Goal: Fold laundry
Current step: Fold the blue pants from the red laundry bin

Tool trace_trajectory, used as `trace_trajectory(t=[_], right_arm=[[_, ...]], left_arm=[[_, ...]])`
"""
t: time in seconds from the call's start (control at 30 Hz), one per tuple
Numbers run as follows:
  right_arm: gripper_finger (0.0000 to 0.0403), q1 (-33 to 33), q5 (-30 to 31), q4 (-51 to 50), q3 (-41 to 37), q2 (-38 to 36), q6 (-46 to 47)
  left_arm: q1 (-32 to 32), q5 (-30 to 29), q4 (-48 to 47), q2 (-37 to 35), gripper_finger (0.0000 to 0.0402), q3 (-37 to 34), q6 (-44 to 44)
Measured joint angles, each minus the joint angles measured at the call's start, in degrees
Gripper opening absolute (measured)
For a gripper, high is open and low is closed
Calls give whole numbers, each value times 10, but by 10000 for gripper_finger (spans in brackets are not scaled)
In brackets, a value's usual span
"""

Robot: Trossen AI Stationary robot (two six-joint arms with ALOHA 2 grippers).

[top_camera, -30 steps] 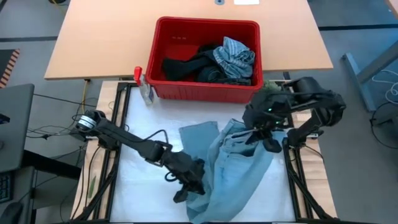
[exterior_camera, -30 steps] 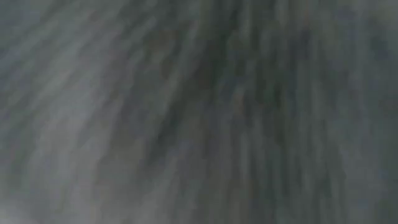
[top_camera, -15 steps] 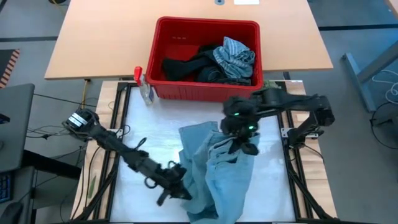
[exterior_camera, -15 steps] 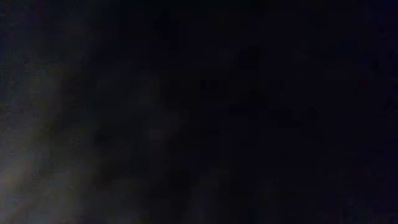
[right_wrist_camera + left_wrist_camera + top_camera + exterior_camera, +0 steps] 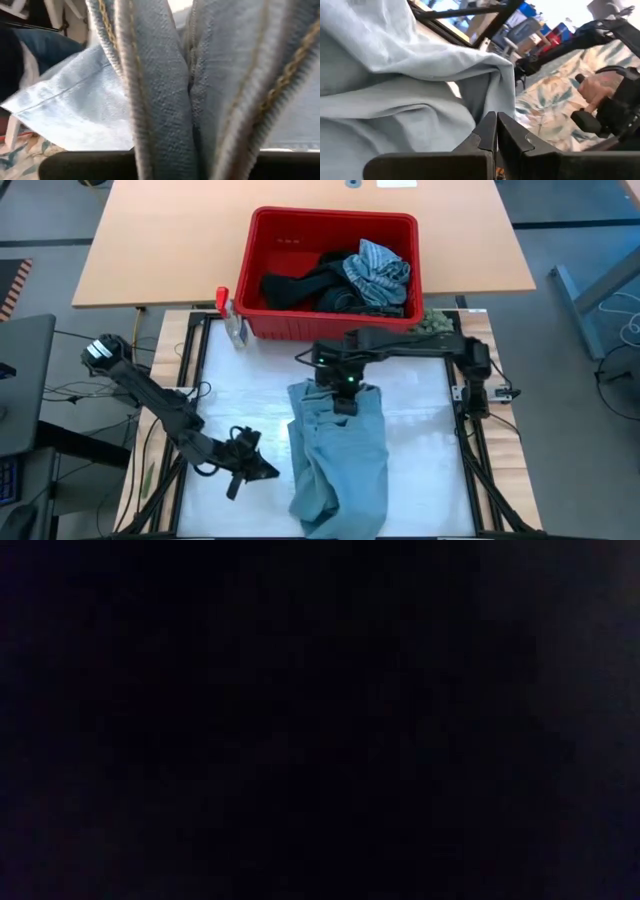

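Denim-blue garment (image 5: 338,455) now lies folded lengthwise mid-counter (image 5: 230,420); right claw (image 5: 343,394) has dragged its top edge across, still pinching it, while the left claw (image 5: 262,471), pressed together and empty, has backed off.

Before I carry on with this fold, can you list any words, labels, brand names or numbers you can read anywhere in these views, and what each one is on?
No text can be read in any view.
Red basket: a faint dark mark on the inner wall, too small to read.
Light blue garment: no label or print shows, only stitched seams in the right wrist view.
White sheet at the far table edge: nothing legible.
Low view: dark throughout.
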Motion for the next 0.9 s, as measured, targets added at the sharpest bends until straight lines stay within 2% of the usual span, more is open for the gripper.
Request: trace_trajectory(t=[0.07,0.13,0.3,0.43,0.5,0.6,0.67,0.77,0.9], right_arm=[[47,-10,6,-9,0,7,-7],[69,-21,19,-12,0,6,-3],[172,-51,50,-21,4,-8,-12],[243,-88,112,-25,23,-28,-12],[261,-106,131,-38,38,-34,-11],[267,-117,133,-70,56,-50,-9],[267,-98,133,-83,58,-76,3],[265,-31,141,-103,58,-121,50],[264,113,235,-76,-3,-196,166]], left_arm=[[0,-11,-29,-17,0,0,0],[0,-18,-43,-29,0,0,5],[1,-24,-52,-35,0,0,27],[9,-19,-64,-35,0,0,34],[12,-19,-72,-35,0,0,35],[12,-1,-80,-35,0,0,39],[11,13,-95,-35,0,0,28],[2,23,-120,-35,0,0,5],[-13,-6,-151,-32,0,0,-11]])
